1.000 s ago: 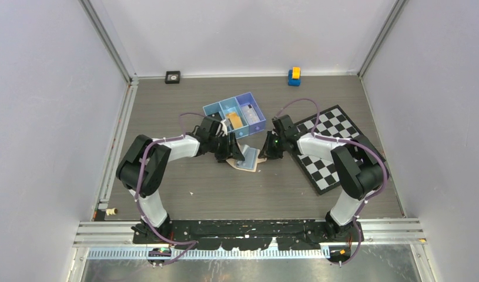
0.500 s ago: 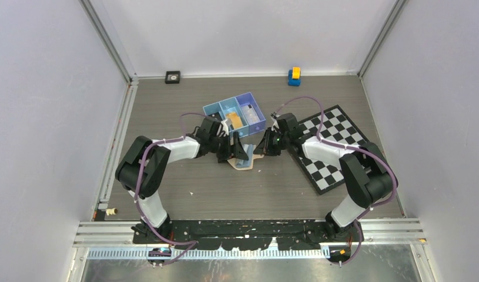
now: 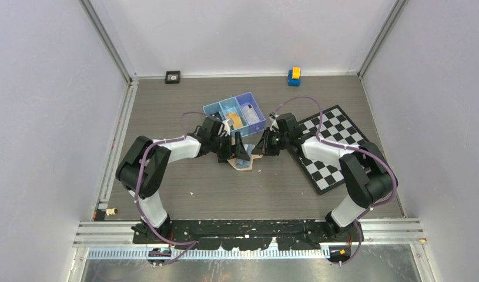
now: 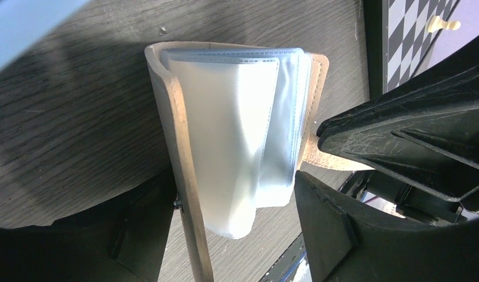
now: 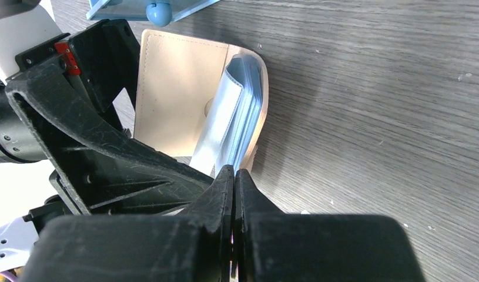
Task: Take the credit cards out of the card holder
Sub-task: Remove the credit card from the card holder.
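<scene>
The left gripper (image 4: 231,191) stands wide open, with one finger on each side of the holder (image 4: 177,135). Between its fingers hang the holder's clear sleeves (image 4: 231,129), bunched and bowed. The tan cover runs edge-on just beside one finger, and whether they touch cannot be told.

The right gripper (image 5: 233,170) is closed tight, its fingers pressed flat together and its tips at the near edge of the sleeves. Whether a sleeve or a card is caught between them cannot be told. Seen from the left wrist, that closed tip reaches in against the far side of the sleeves, beside the holder's other tan flap.

The holder lies open on the table (image 5: 372,88), between the two grippers and just nearer the arms than the blue tray (image 3: 214,109). An orange card (image 3: 235,120) lies in the tray's middle compartment. Something pale sits in the right one, too small to name.

A chessboard (image 3: 334,141) lies under the right arm, with a pawn (image 4: 439,24) on it. A yellow-and-blue toy (image 3: 294,76) and a small black square (image 3: 173,76) sit by the far wall.
</scene>
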{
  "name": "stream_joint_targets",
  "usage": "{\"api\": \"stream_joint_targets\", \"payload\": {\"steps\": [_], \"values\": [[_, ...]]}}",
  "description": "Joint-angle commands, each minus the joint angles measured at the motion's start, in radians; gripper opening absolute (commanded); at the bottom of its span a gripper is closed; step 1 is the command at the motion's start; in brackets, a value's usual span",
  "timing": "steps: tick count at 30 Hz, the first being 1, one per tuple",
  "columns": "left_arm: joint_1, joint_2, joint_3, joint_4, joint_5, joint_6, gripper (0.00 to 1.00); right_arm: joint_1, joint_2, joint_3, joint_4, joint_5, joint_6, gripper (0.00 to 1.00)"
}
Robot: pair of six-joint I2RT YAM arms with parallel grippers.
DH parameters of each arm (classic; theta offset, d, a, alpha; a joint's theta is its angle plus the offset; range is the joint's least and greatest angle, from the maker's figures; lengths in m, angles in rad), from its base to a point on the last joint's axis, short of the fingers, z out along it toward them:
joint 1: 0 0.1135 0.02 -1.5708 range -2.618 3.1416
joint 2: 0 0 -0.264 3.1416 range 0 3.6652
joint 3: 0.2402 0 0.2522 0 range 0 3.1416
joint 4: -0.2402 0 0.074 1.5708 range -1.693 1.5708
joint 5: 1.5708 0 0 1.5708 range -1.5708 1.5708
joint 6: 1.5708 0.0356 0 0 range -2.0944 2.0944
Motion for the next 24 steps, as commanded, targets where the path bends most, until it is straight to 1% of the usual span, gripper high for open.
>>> {"api": "stream_joint_targets", "payload": {"steps": [1, 3, 5, 10, 13, 16, 19, 20, 21, 23, 24], "values": [[-0.009, 0.018, 0.036, -0.029, 0.005, 0.018, 0.71, 0.012, -0.038, 0.006, 0.044, -0.026, -0.005, 0.00], [-0.008, 0.022, 0.043, -0.047, -0.008, 0.023, 0.62, 0.011, -0.040, 0.006, 0.044, -0.026, -0.005, 0.01], [-0.008, 0.025, 0.049, -0.062, -0.016, 0.027, 0.55, 0.012, -0.041, 0.005, 0.043, -0.022, -0.006, 0.01], [-0.006, 0.029, 0.050, -0.064, -0.019, 0.026, 0.45, 0.012, -0.053, 0.003, 0.037, -0.007, -0.008, 0.00], [-0.005, 0.027, 0.047, -0.054, -0.011, 0.020, 0.36, 0.011, -0.060, 0.003, 0.030, 0.004, -0.013, 0.01], [0.004, 0.025, 0.032, -0.015, 0.016, -0.001, 0.26, 0.012, -0.069, 0.002, 0.022, 0.031, -0.014, 0.01], [0.020, 0.022, 0.001, 0.070, 0.072, -0.044, 0.23, 0.011, -0.077, 0.003, 0.005, 0.063, -0.018, 0.04], [0.025, 0.019, -0.010, 0.094, 0.084, -0.056, 0.23, 0.011, -0.080, 0.003, 0.005, 0.073, -0.019, 0.07], [0.031, 0.014, -0.018, 0.113, 0.097, -0.067, 0.23, 0.010, -0.082, 0.004, -0.017, 0.083, -0.018, 0.13], [0.041, 0.002, -0.040, 0.153, 0.111, -0.088, 0.22, 0.011, -0.086, 0.002, -0.033, 0.104, -0.017, 0.31], [0.045, -0.004, -0.046, 0.164, 0.116, -0.094, 0.22, 0.011, -0.090, -0.001, -0.035, 0.112, -0.016, 0.41]]}}
